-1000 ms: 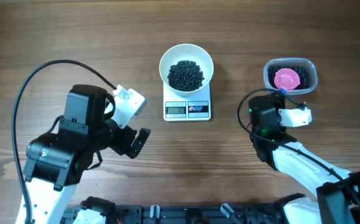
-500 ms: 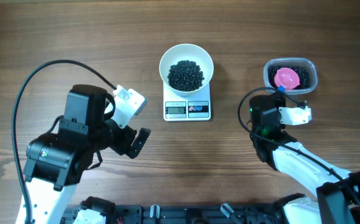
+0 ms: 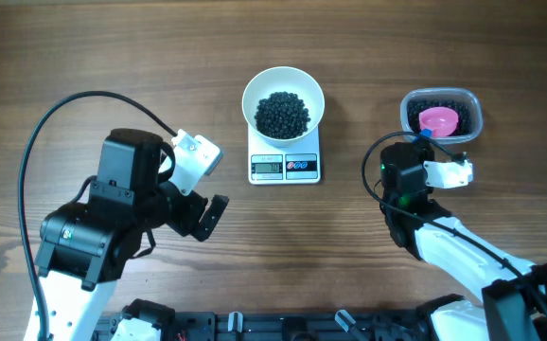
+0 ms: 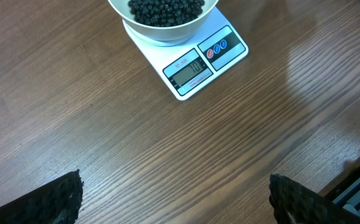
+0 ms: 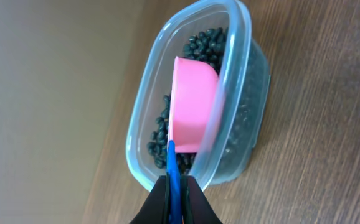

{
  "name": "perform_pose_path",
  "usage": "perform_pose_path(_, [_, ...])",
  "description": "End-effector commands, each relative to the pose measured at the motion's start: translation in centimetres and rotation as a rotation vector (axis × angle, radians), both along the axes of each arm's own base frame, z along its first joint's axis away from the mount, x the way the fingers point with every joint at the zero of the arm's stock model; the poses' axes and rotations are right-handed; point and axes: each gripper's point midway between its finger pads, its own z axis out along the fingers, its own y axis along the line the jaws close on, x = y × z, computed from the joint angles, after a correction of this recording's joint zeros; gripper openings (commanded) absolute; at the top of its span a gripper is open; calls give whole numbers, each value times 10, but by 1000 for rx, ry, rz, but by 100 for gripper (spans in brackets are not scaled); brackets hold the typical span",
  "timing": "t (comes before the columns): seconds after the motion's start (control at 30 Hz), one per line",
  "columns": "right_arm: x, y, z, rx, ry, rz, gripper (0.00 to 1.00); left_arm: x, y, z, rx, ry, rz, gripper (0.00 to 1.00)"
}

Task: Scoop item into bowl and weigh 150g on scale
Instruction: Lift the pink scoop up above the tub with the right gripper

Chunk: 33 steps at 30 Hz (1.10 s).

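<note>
Bright, even light; soft glare on table [image 4: 329,50] w/ faint shadows.

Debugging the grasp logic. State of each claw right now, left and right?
Left claw: open, holding nothing.
Right claw: closed on the pink scoop, gripping its blue handle.
</note>
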Motion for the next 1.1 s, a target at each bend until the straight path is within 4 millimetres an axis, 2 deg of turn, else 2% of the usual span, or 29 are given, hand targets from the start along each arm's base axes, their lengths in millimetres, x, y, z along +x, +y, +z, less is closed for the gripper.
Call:
perform_pose_path(0.0, [1,1,12,21,-42,7,4,2,-2,8,-12,-24,-21,100])
perform_pose_path(0.2, [4,8,26,57,-84,51,5,2,-2,8,-12,-23,-20,100])
perform_pose_path(0.4, [2,7,62,8,-150,90,5,2,-2,8,-12,-23,-20,100])
perform_pose_path(0.53, [-5,5,84,36,-206,94,5,2,-2,8,-12,-24,-21,100])
perform_pose_path(0.7, [-13,7,130,47,-346,136,5,2,-2,8,-12,-23,-20,100])
perform_pose_path(0.73, [-13,8,150,12,-401,158,5,2,-2,8,-12,-24,-21,100])
perform_pose_path(0.8, [-11,7,176,-33,-462,191,5,2,-2,8,-12,-23,-20,100])
perform_pose_path(0.9, [0,5,208,-86,-507,254,5,2,-2,8,-12,-24,-21,100])
perform_pose_path(1.0, [20,7,244,-159,-537,371,5,2,-2,8,-12,-24,-21,100])
perform_pose_path(1.07, [40,9,263,-193,-533,457,5,2,-2,8,-12,-23,-20,100])
